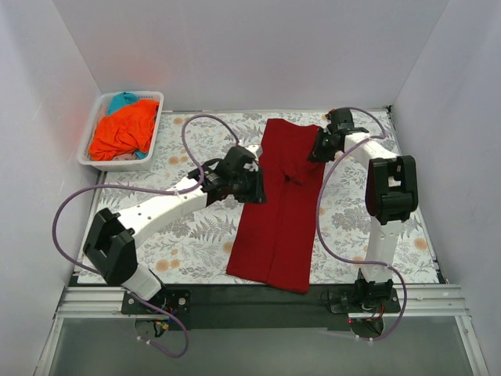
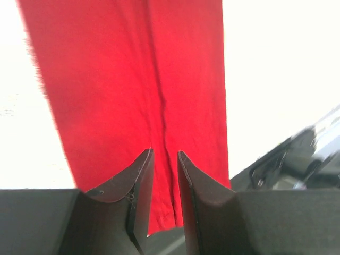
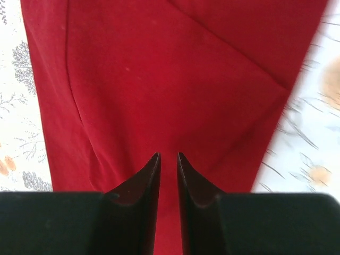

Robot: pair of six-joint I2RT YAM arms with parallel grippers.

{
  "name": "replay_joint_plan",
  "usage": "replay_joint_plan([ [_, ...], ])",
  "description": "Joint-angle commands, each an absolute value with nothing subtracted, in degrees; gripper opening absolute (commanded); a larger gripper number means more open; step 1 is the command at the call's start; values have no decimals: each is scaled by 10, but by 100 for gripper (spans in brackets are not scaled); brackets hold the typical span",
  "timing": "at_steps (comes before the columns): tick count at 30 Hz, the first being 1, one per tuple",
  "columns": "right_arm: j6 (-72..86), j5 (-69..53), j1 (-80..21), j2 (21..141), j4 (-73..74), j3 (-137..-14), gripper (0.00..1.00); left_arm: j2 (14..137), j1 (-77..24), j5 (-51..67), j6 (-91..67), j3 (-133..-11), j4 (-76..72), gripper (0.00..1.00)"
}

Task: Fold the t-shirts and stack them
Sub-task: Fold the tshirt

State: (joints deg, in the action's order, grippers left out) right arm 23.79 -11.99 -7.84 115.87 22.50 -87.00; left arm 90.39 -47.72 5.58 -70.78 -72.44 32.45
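The top external view alone gives the whole layout: the dark red t-shirt [image 1: 282, 211] lies flat on the floral tablecloth [image 1: 196, 243] as a long narrow strip running from the far edge towards the near edge, right of centre, with a crease crossing it in its far half. Only this view shows the white slotted basket [image 1: 117, 165] at the far left corner, well apart from the strip, holding the bright orange t-shirt [image 1: 121, 129] heaped over the teal t-shirt [image 1: 121, 100], of which only a bit shows at the back. It also places the left gripper [image 1: 254, 184] at the strip's left edge and the right gripper [image 1: 317, 149] at its right edge, farther back, though neither jaw gap can be read from here. The wrist views supply that. In the left wrist view the left gripper [image 2: 164, 153] has its jaws a narrow slit apart over the dark red t-shirt [image 2: 133, 79], with no cloth seen pinched between them; the surface around the cloth is washed out to white, and a blurred dark shape sits at the lower right. In the right wrist view the right gripper [image 3: 168, 155] likewise stands narrowly parted above the dark red t-shirt [image 3: 159, 79], gripping nothing visible; here a diagonal folded edge shows, and the floral tablecloth [image 3: 21, 79] print is clear on both sides
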Motion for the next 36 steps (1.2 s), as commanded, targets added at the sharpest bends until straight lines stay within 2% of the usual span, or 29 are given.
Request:
replay_joint_plan([
  [1, 247, -114, -104, 1196, 218, -920, 24, 857, -447, 42, -734, -695, 297, 24],
  [11, 259, -120, -170, 1334, 219, -1021, 22, 829, -377, 33, -765, -663, 320, 25],
  [16, 281, -138, -189, 1422, 226, -1144, 24, 829, -328, 43, -768, -645, 316, 25],
  [21, 298, -154, -189, 1459, 229, -1220, 30, 853, -290, 61, -759, -634, 294, 26],
  [25, 293, -167, -187, 1421, 229, -1224, 36, 894, -282, 64, -751, -648, 271, 26],
  [30, 273, -177, -171, 1291, 222, -1153, 43, 975, -280, 122, -749, -698, 235, 31],
  [36, 253, -166, -151, 1174, 227, -1054, 46, 1057, -281, 152, -788, -729, 200, 29],
])
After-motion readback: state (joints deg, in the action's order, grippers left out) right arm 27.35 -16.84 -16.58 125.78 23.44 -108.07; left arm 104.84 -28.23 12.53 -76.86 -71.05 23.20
